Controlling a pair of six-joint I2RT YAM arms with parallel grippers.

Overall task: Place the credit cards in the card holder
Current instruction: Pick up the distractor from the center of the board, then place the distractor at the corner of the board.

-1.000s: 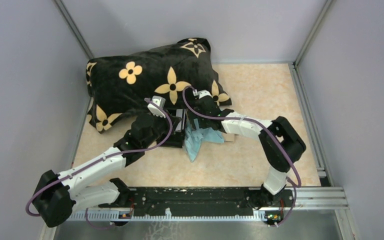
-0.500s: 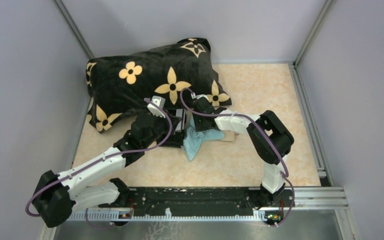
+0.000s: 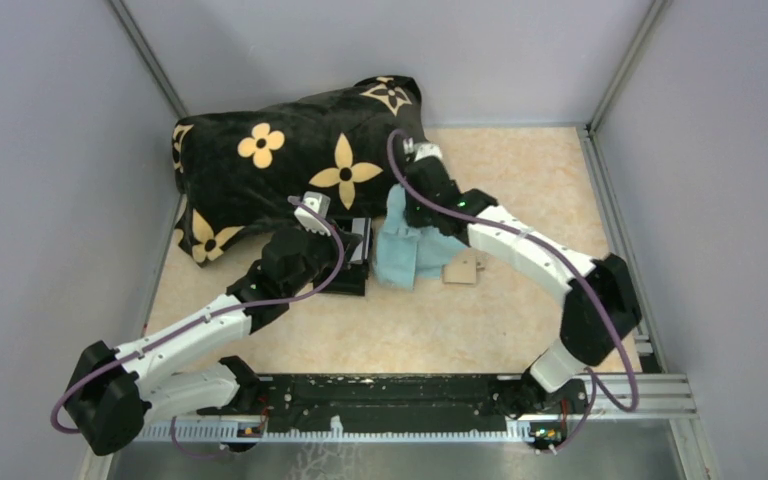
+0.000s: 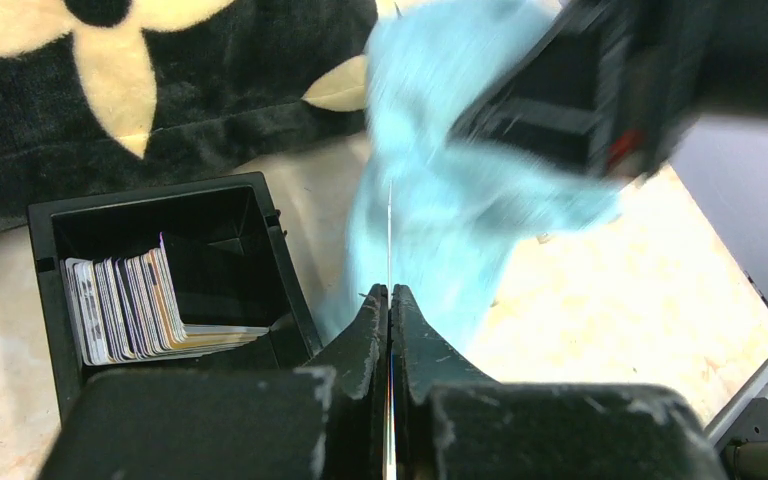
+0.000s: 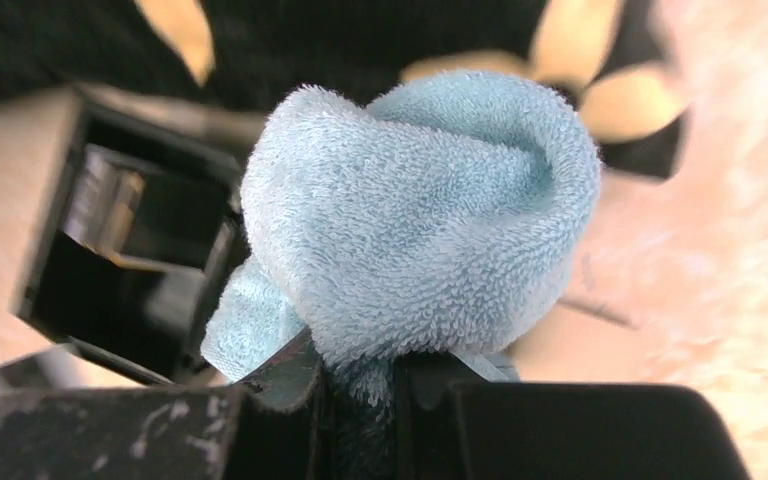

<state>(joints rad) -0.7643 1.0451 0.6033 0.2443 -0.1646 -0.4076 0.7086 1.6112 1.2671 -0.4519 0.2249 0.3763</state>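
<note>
My left gripper (image 4: 390,297) is pinched tight on a credit card (image 4: 390,230), which sits edge-on to the wrist cam. Right beside it on the counter (image 3: 500,310) sits the card holder (image 4: 215,245), open, with more cards (image 4: 125,305) racked in its slots. Just past that, my right gripper (image 5: 360,372) has the blue cloth (image 5: 420,210) bunched between its fingers. Flowered pillow (image 3: 290,150) at the back.

Top view: bright, even, diffuse light, no glare; only faint soft shadows on the desk (image 3: 480,320). Left wrist view: light blue cloth (image 4: 440,230) motion-smeared at upper right, card holder (image 4: 160,192) fairly sharp. Right wrist view: cloth's terry crisp up close; card holder & pillow (image 5: 360,30) behind it out of focus; desk toward right edge washed out.
</note>
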